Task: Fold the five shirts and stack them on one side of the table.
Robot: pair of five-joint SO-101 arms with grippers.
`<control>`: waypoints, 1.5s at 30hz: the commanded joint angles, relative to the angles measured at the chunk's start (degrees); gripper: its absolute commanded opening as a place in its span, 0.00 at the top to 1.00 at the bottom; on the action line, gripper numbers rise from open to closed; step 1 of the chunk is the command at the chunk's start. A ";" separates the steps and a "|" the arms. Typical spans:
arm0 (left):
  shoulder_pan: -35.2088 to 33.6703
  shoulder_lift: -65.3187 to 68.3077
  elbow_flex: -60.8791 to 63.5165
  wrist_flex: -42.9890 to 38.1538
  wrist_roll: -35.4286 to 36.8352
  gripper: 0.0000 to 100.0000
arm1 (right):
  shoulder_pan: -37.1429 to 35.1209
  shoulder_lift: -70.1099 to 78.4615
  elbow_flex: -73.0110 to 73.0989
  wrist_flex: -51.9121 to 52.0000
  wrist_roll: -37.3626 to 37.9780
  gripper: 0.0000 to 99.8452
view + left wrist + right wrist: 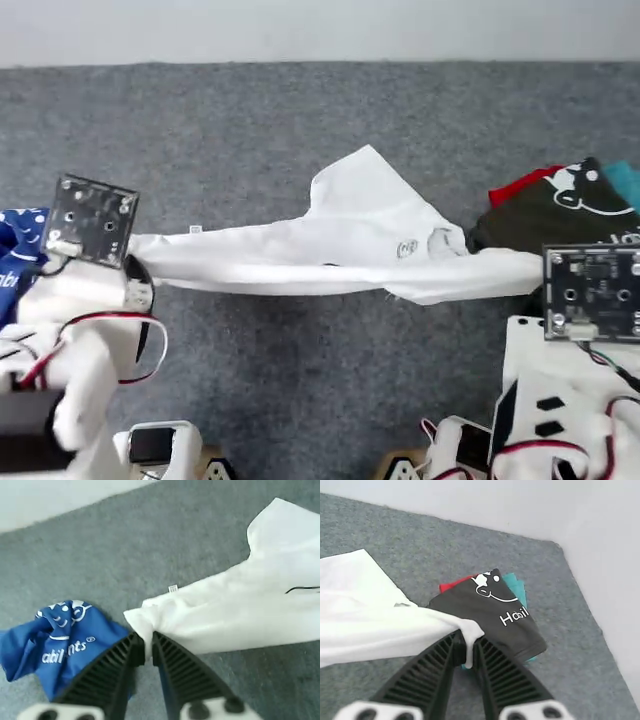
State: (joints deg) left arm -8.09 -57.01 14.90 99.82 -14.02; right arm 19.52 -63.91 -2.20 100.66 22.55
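A white shirt hangs stretched between the two arms above the grey mat. My left gripper is shut on the white shirt at its left end, near the mat's left side. My right gripper is shut on the white shirt at its other end, beside a folded stack. That stack has a black shirt on top, with red and teal edges showing beneath it. A crumpled blue shirt lies at the left edge.
The grey mat covers the table, with open room behind and in front of the white shirt. A pale wall bounds the mat's right corner. Both arm bases stand at the near edge.
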 commanded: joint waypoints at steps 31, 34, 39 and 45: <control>-16.00 -8.26 9.45 0.53 4.57 0.99 | -34.24 33.19 15.38 2.07 -1.76 0.97; -16.00 -8.26 13.23 -0.79 4.66 0.99 | -47.69 38.20 20.04 1.71 -0.79 0.93; -16.00 -8.09 22.55 -5.19 4.75 0.99 | -62.90 46.55 20.04 -0.04 -1.49 0.88; -15.91 0.97 23.96 -8.44 4.75 0.99 | -74.86 58.51 13.36 -4.62 -1.49 0.88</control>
State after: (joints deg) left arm -24.09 -60.62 38.90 93.41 -9.98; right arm -50.11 -9.85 15.91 97.67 20.88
